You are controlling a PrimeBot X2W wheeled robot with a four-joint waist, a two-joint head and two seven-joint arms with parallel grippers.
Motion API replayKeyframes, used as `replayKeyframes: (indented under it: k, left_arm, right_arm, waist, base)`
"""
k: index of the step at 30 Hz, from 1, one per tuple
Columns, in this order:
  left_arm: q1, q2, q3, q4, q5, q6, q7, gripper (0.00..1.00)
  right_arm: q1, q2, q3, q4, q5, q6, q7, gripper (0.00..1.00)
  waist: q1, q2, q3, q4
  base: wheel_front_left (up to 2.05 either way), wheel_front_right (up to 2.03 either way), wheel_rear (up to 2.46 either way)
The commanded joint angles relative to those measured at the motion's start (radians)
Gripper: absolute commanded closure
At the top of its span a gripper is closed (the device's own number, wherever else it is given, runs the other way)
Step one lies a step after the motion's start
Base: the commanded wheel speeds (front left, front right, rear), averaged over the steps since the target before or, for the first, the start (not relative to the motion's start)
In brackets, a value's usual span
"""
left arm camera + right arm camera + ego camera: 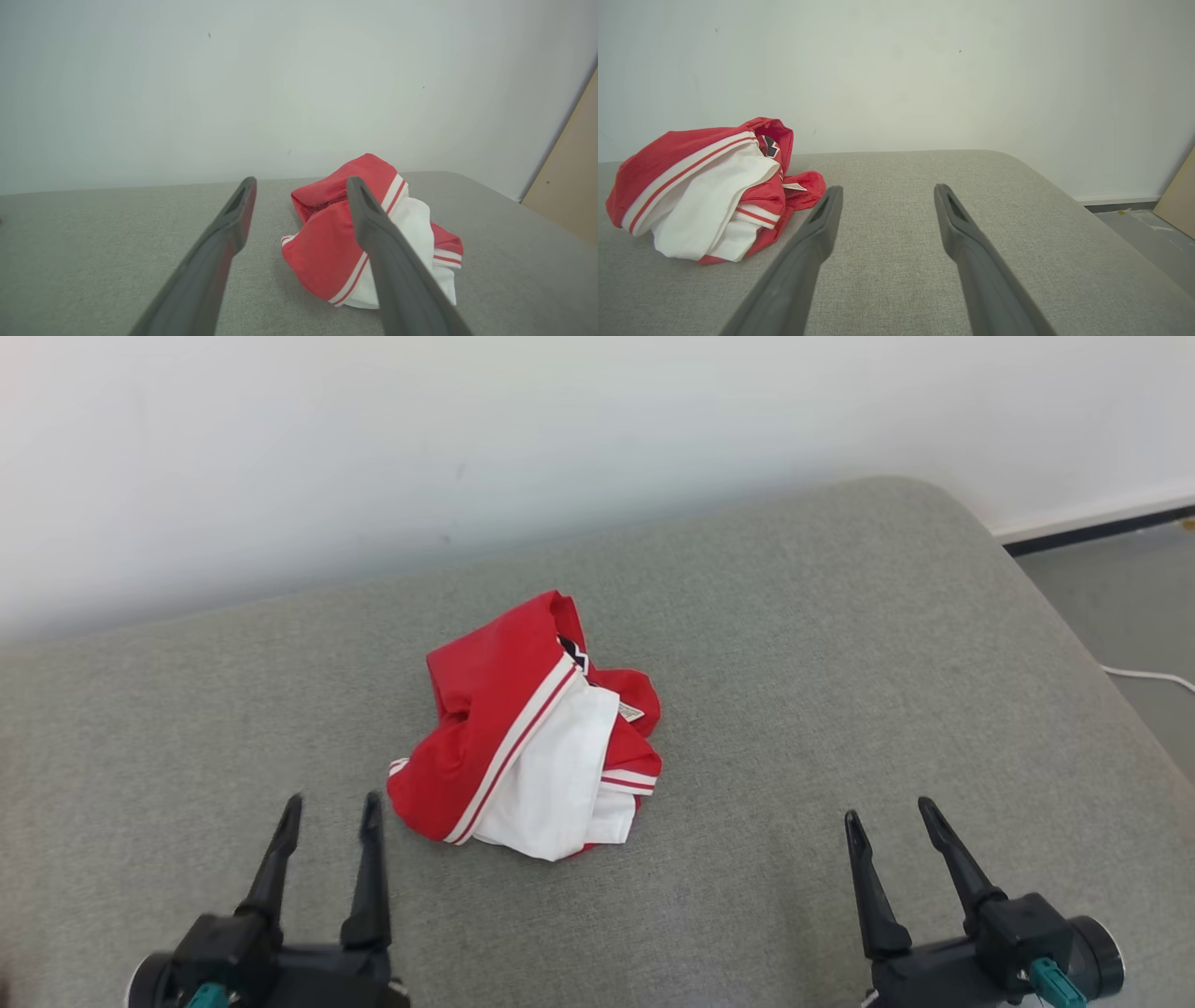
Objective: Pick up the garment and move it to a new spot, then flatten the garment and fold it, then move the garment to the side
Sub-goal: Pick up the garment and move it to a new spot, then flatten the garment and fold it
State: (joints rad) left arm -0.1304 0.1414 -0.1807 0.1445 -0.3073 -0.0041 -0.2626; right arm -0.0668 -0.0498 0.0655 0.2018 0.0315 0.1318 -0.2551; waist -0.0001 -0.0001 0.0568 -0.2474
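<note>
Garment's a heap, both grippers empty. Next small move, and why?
Probably ease the left gripper forward and right onto the near red edge of the crumpled red-and-white fabric garment, then close. It lies bunched on the grey fabric cushion, unflattened; the left gripper and right gripper both stand open and empty, the left nearer.

Bright, even, diffuse light throughout. The garment [527, 728] throws only a faint soft shadow on the cushion [840, 663] at its near edge. The wall [280, 448] washes out pale, hazy at the head view's upper left. In its wrist view the left end effector [301, 179] blurs near the lens
</note>
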Motion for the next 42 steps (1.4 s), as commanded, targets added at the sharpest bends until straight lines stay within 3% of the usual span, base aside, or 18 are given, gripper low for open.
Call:
replayKeyframes:
  k: [1,9,17,25,42]
  left_arm:
    - [0.044,-0.012,0.036,-0.017,0.019,-0.013,-0.003,0.00]
    - [0.163,-0.041,0.161,-0.020,0.084,-0.052,-0.003,0.00]
    - [0.218,-0.064,0.244,0.033,0.115,-0.095,-0.003,0.00]
    - [0.222,-0.076,0.259,0.056,0.131,-0.117,-0.003,0.00]
    - [0.178,-0.086,0.251,0.071,0.146,-0.126,-0.003,0.00]
  right_arm:
    - [0.022,-0.009,-0.003,-0.001,-0.013,-0.002,0.005,0.00]
    - [0.079,-0.031,-0.016,0.006,0.013,-0.002,0.023,0.00]
    - [0.132,-0.030,-0.027,0.004,0.031,-0.002,0.044,0.00]
    - [0.126,-0.019,-0.032,0.001,0.031,-0.002,0.051,0.00]
    - [0.095,-0.007,-0.042,0.003,0.035,-0.002,0.061,0.00]
  waist:
    - [0.0001,0.0001,-0.028,0.026]
    - [0.0001,0.0001,-0.061,0.067]
    - [0.0001,0.0001,-0.082,0.161]
    - [0.0001,0.0001,-0.078,0.200]
    - [0.0001,0.0001,-0.055,0.190]
  base:
    - [0.00,0.00,0.00]
    - [0.00,0.00,0.00]
    - [0.00,0.00,0.00]
    - [0.00,0.00,0.00]
    - [0.00,0.00,0.00]
